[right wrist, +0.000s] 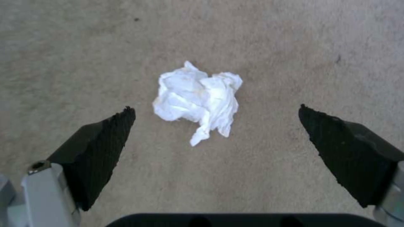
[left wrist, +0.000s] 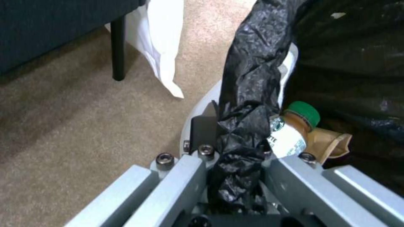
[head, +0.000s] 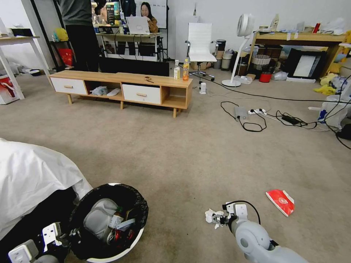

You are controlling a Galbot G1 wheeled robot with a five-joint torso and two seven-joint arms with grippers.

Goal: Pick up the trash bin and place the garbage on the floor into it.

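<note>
Beige carpet floor (head: pixel 175 153), short pile. Directly on it: crumpled white tissue (right wrist: pixel 197 100) in the near right part; flat red packet (head: pixel 280 201) farther right; black cables and white power strip (head: pixel 257 111) farther back; low wooden TV cabinet (head: pixel 120 89) on short legs; white standing fan (head: pixel 238 47).

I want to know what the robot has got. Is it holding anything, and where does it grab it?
The left gripper holds the trash bin by its bag-covered rim. The right gripper is open over a white tissue, holding nothing.
</note>
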